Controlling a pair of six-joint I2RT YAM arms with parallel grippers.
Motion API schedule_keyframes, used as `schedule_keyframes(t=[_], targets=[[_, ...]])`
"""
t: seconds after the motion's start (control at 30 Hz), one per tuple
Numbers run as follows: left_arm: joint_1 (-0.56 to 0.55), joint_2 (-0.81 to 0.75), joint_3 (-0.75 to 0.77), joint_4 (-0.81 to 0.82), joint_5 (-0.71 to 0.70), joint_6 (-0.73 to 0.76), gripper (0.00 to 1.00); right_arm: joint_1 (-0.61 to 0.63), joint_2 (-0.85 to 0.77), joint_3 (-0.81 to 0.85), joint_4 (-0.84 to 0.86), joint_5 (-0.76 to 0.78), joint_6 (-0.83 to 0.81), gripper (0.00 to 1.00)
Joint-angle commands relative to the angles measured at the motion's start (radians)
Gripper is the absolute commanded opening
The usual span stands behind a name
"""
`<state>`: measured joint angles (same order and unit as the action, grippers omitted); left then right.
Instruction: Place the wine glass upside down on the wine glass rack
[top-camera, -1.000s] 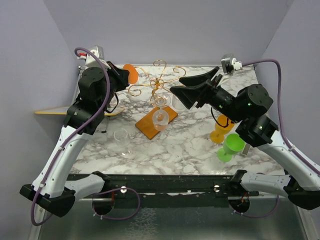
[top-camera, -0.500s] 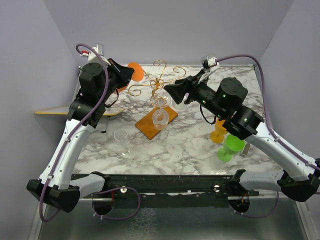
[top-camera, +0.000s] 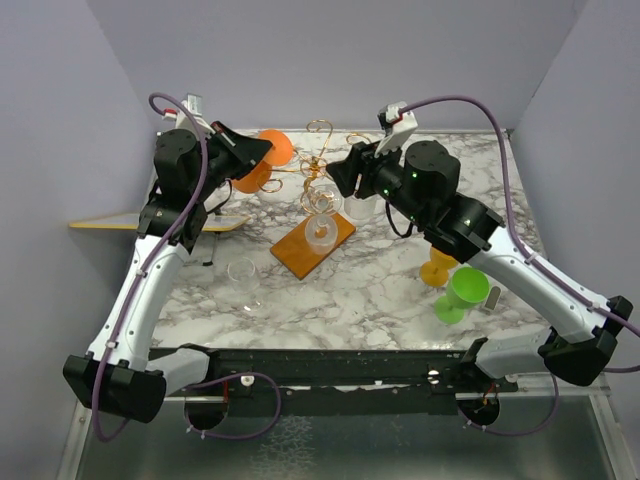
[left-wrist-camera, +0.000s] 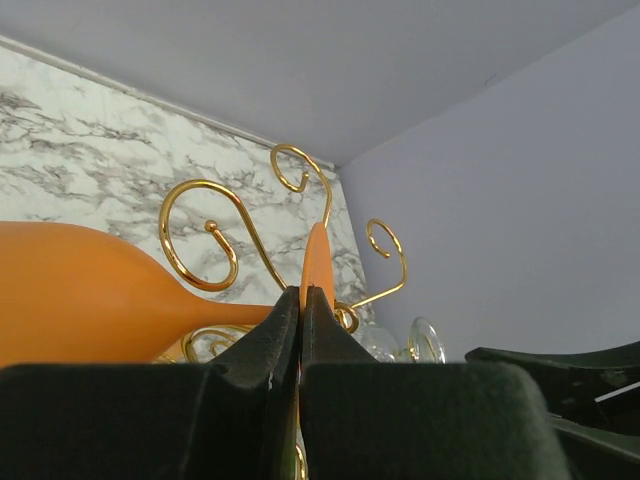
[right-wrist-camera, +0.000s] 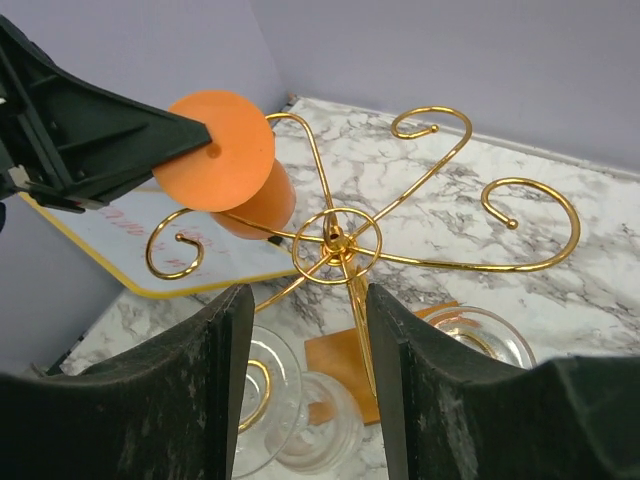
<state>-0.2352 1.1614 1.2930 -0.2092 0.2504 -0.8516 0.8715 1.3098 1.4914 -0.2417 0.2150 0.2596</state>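
The wine glass rack (top-camera: 318, 165) is gold wire with scroll arms on an orange-brown wooden base (top-camera: 296, 255). My left gripper (top-camera: 262, 151) is shut on the foot disc (right-wrist-camera: 215, 150) of an orange wine glass (top-camera: 251, 178). The glass is tilted with its bowl (right-wrist-camera: 258, 205) low and to the left, at the rack's left arms. In the left wrist view the foot's edge (left-wrist-camera: 318, 262) sticks up between the closed pads, with a scroll (left-wrist-camera: 200, 235) just behind. My right gripper (right-wrist-camera: 308, 295) is open and empty just right of the rack's hub (right-wrist-camera: 335, 240).
Clear glasses (top-camera: 322, 203) hang low on the rack, and one (top-camera: 358, 208) is beside it. Another clear glass (top-camera: 243, 272) stands on the marble table. A green glass (top-camera: 462, 290) and a yellow-orange glass (top-camera: 438, 266) stand right. A yellow-edged board (top-camera: 110, 222) sticks out left.
My left gripper has kept the orange glass at the rack's left arms. My right arm has swung left and now hovers just right of the rack's centre.
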Motion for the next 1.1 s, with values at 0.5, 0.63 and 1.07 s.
schedule_keyframes(t=[0.5, 0.63, 1.07], targets=[[0.054, 0.03, -0.081, 0.315, 0.219, -0.214, 0.0, 0.003, 0.025, 0.046, -0.062, 0.053, -0.036, 0.48], [0.059, 0.053, -0.076, 0.311, 0.191, -0.197, 0.0, 0.004, 0.02, 0.043, -0.056, 0.043, -0.033, 0.48], [0.084, 0.105, -0.002, 0.273, 0.08, -0.087, 0.0, 0.004, -0.012, 0.008, -0.002, 0.002, -0.038, 0.49]])
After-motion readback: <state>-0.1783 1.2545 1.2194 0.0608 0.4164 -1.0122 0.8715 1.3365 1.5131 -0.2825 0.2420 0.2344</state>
